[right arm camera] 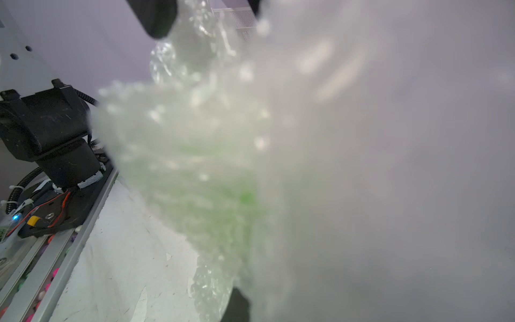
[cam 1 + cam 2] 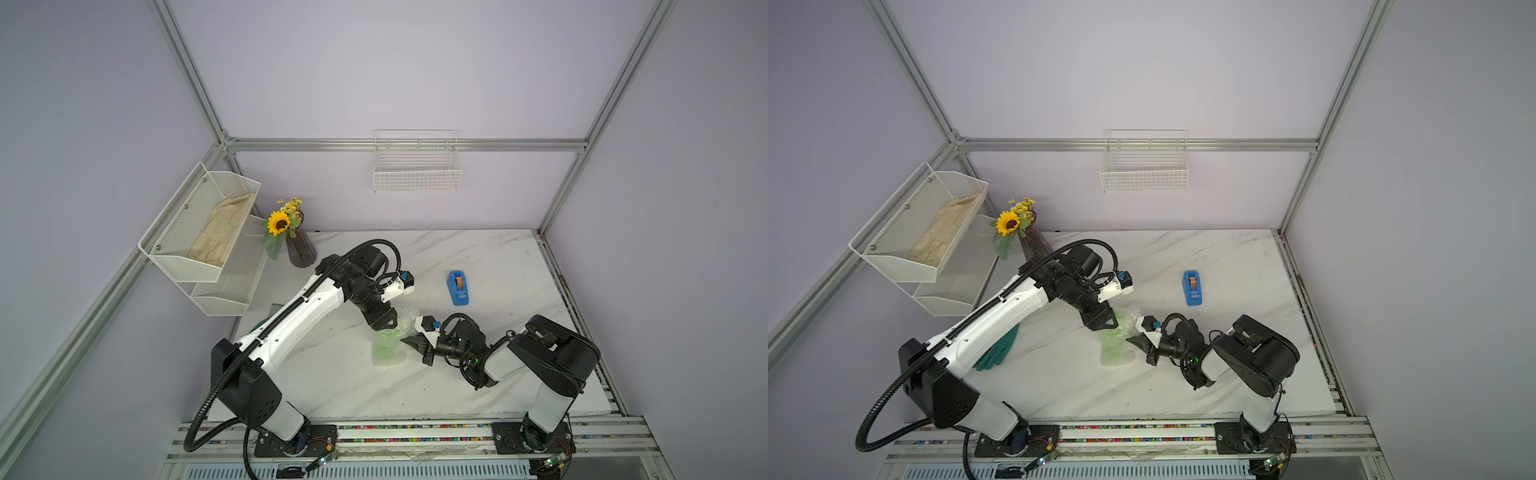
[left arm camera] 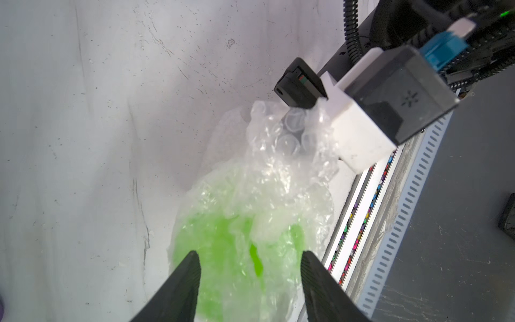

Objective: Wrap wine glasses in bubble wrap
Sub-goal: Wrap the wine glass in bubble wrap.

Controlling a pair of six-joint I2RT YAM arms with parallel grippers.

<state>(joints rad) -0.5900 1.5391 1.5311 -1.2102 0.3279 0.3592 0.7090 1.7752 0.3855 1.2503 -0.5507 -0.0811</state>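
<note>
One lime-green goblet sits near the middle of the table, bundled in the bubble wrap, between both arms. Your left gripper has its jaws apart on either side of the bowl, gripping nothing. Your right gripper is closed, pinching the wrap's loose upper flap. That pinch looks like the only hold. Pull sideways and the untaped wrap could unwind, or the light goblet could tip. The tape dispenser lies well apart.
</note>
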